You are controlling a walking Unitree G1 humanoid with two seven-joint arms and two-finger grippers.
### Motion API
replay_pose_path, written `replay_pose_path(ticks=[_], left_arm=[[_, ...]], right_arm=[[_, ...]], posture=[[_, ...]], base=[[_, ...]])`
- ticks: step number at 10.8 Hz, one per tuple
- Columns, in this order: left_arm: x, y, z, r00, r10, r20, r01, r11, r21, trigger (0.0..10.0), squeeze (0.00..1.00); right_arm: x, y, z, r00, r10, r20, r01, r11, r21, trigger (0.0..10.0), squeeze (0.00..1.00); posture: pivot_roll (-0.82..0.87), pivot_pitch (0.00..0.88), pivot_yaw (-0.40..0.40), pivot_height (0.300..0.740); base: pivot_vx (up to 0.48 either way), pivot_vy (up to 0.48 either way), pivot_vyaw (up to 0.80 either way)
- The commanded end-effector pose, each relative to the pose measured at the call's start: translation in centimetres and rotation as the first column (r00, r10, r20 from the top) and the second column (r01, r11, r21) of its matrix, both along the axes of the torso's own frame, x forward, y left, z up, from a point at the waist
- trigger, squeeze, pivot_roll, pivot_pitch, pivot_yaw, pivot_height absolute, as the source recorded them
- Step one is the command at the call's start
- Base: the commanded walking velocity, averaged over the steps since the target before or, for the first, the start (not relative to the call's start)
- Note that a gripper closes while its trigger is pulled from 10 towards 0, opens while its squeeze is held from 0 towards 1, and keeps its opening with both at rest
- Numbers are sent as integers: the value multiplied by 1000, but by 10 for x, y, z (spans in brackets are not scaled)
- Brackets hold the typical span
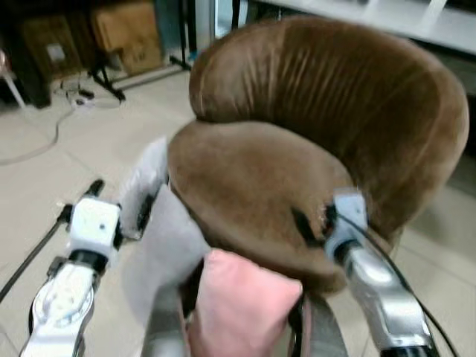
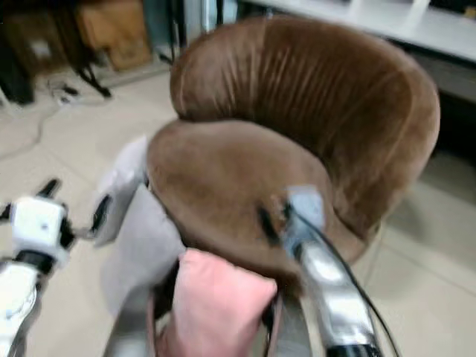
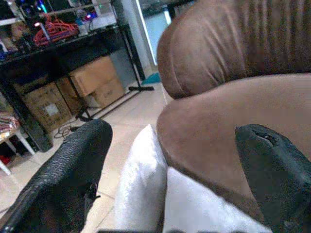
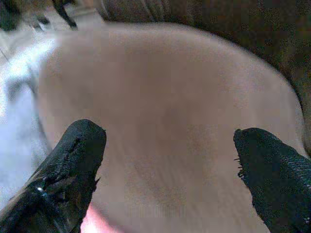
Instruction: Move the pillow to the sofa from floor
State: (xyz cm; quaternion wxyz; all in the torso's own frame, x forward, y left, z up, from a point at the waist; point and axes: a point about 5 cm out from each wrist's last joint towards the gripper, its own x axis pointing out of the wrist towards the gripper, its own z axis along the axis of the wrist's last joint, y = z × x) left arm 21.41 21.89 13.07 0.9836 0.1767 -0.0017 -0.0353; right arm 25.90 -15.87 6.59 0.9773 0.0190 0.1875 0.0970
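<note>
Brown sofa — round velvet seat, curved back. White pillow leans against its front-left edge, lower end toward the tiled floor. Left gripper — fingers spread wide, facing the pillow. Right gripper — fingers parted over the seat, holding nothing.

Pale tiled floor all around me, kinda glossy with grey grout lines. Off to my left there's a dark metal rack with cardboard boxes stacked under it, plus some red hangers up top. A black stand's legs splay out on the tiles near a white power strip, with a cable snaking away. Behind everything, a long white shelf runs across.
</note>
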Motion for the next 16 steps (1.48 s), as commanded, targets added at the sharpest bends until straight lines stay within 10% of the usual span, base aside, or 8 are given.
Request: replay_pose_path(ticks=[1,7,8,9,15,16], left_arm=[[-1,0,2,1000,0,2,0,1000,15,10000,0],[-15,-7,-9,992,-87,-92,89,996,11,10000,0],[-26,-16,-19,956,-207,-208,204,978,-33,10000,0],[-40,-22,-26,910,-299,-288,299,953,-45,10000,0],[-73,-11,-19,839,-357,-410,367,929,-58,10000,0],[-76,-10,-16,836,-358,-415,369,928,-56,10000,0]], right_arm=[[3,4,2,999,38,3,-38,999,15,10000,0],[18,24,-33,960,222,-170,-230,973,-32,10000,0],[15,22,-47,924,282,-259,-302,952,-41,10000,847],[14,19,-58,895,312,-319,-341,939,-39,10000,1000],[24,40,-82,843,328,-426,-426,891,-159,10000,949],[24,47,-83,840,329,-431,-434,884,-172,10000,0]], posture=[[97,0,-58,511],[98,0,-88,456],[103,0,-88,456],[108,0,-86,456],[165,81,-62,456],[178,93,-63,456]], base=[[0,0,0],[0,0,0],[0,0,0],[0,0,0],[0,0,0],[0,0,0]])
